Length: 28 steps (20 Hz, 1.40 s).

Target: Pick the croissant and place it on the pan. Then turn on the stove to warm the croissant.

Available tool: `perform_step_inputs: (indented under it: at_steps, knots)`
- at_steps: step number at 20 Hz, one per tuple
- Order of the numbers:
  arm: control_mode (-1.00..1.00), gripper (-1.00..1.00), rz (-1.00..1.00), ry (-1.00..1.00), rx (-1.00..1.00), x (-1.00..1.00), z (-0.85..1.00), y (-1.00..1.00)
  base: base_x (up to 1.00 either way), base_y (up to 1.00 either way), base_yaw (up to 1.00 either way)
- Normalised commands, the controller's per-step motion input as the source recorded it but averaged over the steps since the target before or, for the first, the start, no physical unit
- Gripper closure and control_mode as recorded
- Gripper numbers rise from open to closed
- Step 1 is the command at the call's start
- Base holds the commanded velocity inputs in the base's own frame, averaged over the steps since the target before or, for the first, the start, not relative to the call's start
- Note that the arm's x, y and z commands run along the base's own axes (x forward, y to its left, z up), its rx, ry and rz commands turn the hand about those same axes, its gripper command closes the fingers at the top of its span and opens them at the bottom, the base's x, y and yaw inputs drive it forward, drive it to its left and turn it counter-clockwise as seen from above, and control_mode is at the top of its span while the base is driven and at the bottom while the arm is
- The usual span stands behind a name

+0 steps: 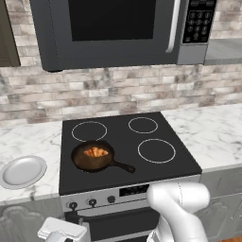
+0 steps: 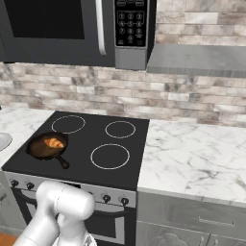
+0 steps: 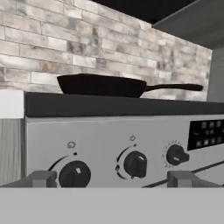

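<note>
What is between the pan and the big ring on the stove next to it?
Just bare black stove glass. In the left base view the pan, with the croissant inside, points its handle toward the front right ring, and nothing sits between them.

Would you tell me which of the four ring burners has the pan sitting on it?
The front-left burner, nearest the plate: the pan with the croissant covers it; the other three rings are bare.

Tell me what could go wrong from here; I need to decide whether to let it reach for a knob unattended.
1. Wrong knob: the open gripper faces three similar knobs; the leftmost knob and middle knob sit close, and which heats the burner under the pan isn't visible.
2. Pan handle juts toward the stove front; a rising arm could catch it and disturb the croissant.
</note>
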Motion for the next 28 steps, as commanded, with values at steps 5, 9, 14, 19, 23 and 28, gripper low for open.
perform_step_inputs:
  at_steps: [5,9,14,19,23,28]
  knots:
    - [-1.0,-1.0,0.2,0.0,-0.02,0.02,-0.14,-0.19,0.0,0.0,0.0]
    - [-1.0,-1.0,0.19,0.0,-0.02,0.08,-0.18,-0.32,0.0,0.0,0.0]
    - [-1.0,-1.0,0.17,0.0,-0.01,0.3,-0.18,-0.17,0.0,0.0,0.0]
    - [-1.0,-1.0,0.08,0.0,0.0,0.5,-0.2,0.07,0.0,0.0,0.0]
    - [-1.0,-1.0,0.0,0.0,0.0,0.22,-0.14,0.19,0.0,0.0,0.0]
    - [-1.0,-1.0,0.0,-0.05,0.0,0.0,-0.28,0.34,0.0,0.0,0.0]
